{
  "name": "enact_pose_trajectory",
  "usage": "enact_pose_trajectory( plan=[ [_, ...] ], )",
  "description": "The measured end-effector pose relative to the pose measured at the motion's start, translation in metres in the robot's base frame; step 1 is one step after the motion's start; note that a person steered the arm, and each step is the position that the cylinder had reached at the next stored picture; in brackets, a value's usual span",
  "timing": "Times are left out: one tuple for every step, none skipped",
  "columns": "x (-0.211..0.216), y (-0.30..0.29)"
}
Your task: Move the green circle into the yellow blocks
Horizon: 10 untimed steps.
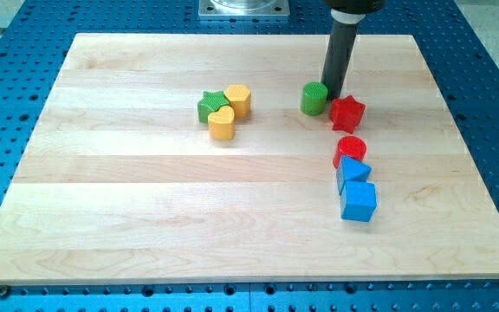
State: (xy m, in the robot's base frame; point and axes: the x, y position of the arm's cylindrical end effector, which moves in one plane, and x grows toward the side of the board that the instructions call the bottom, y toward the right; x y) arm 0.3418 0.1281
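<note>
The green circle [314,98] stands at the view's upper middle-right on the wooden board [145,217]. My tip [332,94] is right beside it on its right side, touching or nearly touching it. The yellow blocks lie to the left: a yellow heart [222,123] and a second yellow block [238,100] above and right of it. A green star [210,105] sits against both of them on their left.
A red star [347,113] sits just below and right of my tip. Below it lie a red circle [351,148], a blue triangular block [353,172] and a blue cube [358,201] in a column. The board's top edge is near.
</note>
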Motion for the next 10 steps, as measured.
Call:
enact_pose_trajectory(
  plan=[
    [-0.014,-0.027],
    [-0.022,-0.094],
    [0.013,-0.115],
    [0.019,-0.115],
    [0.006,-0.119],
    [0.006,-0.083],
    [-0.01,-0.019],
    [-0.009,0.032],
    [0.017,0.021],
    [0.043,-0.068]
  ],
)
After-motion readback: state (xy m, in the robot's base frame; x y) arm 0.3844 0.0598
